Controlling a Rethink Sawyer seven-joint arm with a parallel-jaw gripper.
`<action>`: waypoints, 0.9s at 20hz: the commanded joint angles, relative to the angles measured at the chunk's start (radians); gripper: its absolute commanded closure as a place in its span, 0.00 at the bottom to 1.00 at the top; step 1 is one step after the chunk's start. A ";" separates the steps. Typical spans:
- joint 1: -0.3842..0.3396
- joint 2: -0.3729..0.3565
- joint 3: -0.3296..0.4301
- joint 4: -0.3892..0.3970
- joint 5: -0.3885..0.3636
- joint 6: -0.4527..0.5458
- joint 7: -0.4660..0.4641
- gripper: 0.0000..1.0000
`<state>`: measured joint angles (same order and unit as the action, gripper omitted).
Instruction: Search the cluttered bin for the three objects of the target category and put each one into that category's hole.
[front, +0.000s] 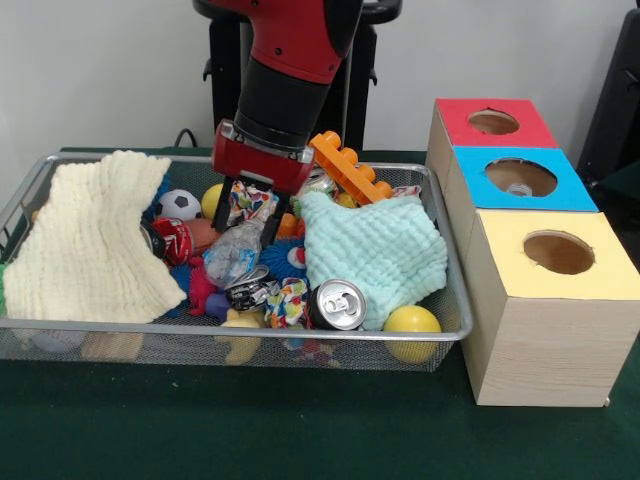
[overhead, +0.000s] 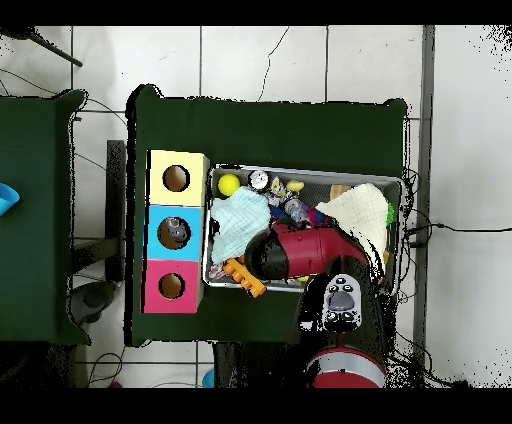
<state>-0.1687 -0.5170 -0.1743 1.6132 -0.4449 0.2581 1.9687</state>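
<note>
My gripper (front: 248, 215) is down in the wire bin (front: 230, 331), left of the middle. Its two black fingers (front: 223, 207) stand on either side of a crumpled patterned wrapper (front: 247, 200), which fills the gap and sits just under the red gripper body. Below it lie a crumpled clear-silver wrapper (front: 232, 255), another patterned crumpled piece (front: 287, 300) and a drinks can (front: 338, 304) lying on its side. The sorting box stands right of the bin, with a red hole (front: 493, 122), a blue hole (front: 520, 177) and a yellow hole (front: 558, 252). In the overhead view the arm (overhead: 290, 250) hides the gripper.
A cream knitted cloth (front: 95, 240) covers the bin's left part and a mint cloth (front: 375, 250) its right. An orange toy brick (front: 350, 168), a small football (front: 180, 204), a yellow ball (front: 412, 322) and several small toys fill the bin.
</note>
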 joint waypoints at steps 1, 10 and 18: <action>-0.010 0.017 0.052 0.012 -0.052 0.068 -0.018 0.00; -0.025 0.010 0.082 0.038 -0.027 0.062 -0.003 0.00; -0.030 0.014 0.090 0.039 -0.025 0.051 0.000 0.00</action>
<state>-0.1694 -0.5171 -0.1740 1.6167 -0.4457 0.2581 1.9687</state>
